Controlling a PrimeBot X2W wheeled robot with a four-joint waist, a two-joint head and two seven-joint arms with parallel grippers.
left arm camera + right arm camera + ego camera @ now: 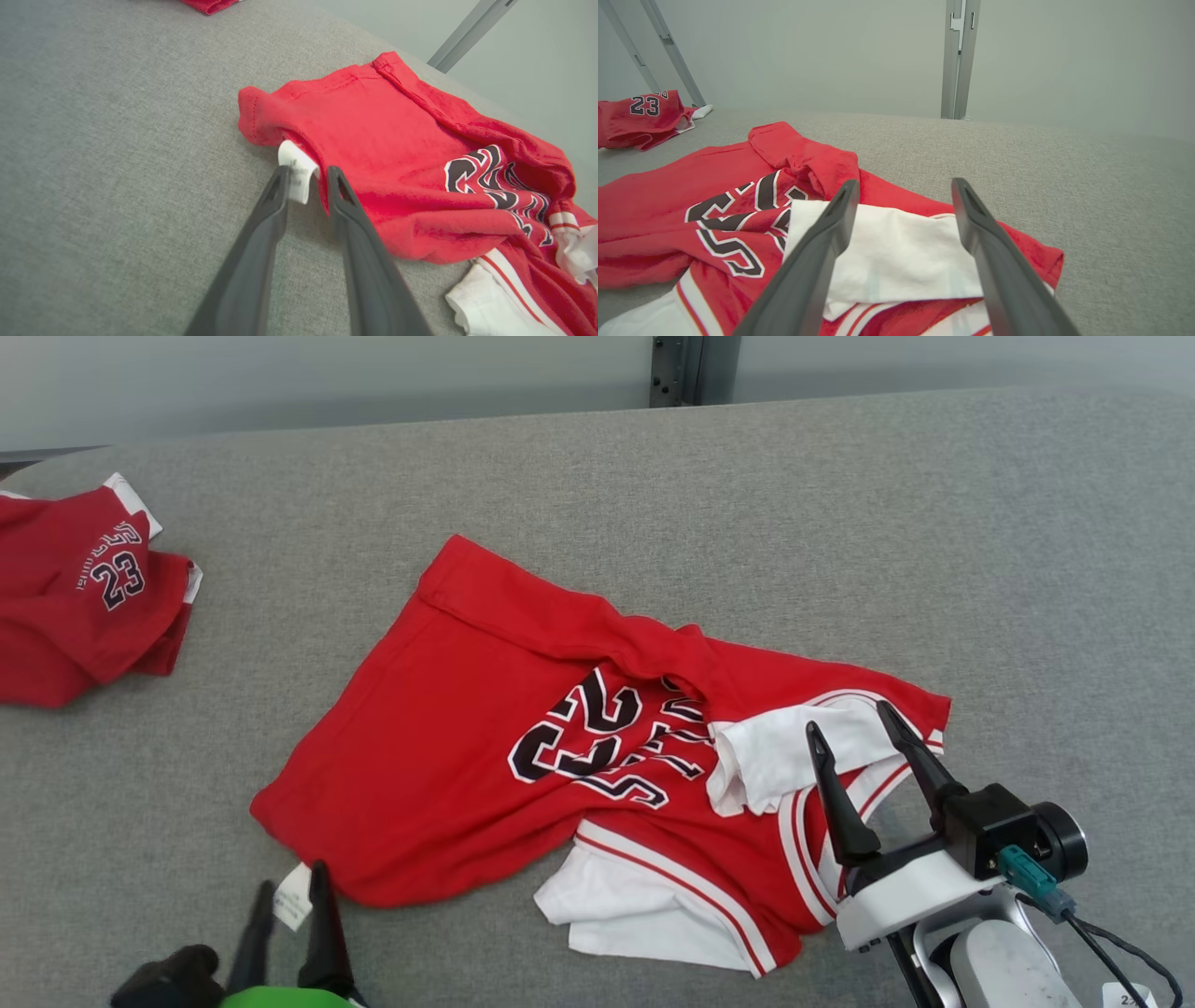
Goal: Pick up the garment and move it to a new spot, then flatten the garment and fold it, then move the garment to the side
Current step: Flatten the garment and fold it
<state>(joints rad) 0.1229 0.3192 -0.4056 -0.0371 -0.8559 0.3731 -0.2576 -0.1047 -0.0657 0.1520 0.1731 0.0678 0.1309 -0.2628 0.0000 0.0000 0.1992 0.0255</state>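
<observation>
While both stand open, the left pincer (308, 175) has the tag (296, 163) between its tips, and the jersey (448, 747) lies under the right pincer (850, 719).

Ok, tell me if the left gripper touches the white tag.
Cannot tell. In the left wrist view the white tag sits between the left gripper's open jaws; no plain gap or contact.

Dark-fingered right gripper (848, 719), white housing (896, 896), teal connector (1024, 875), black cable (1111, 947).

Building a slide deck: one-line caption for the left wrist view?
Open left gripper straddling the white fabric label of a crumpled red jersey on a grey fabric surface.
</observation>
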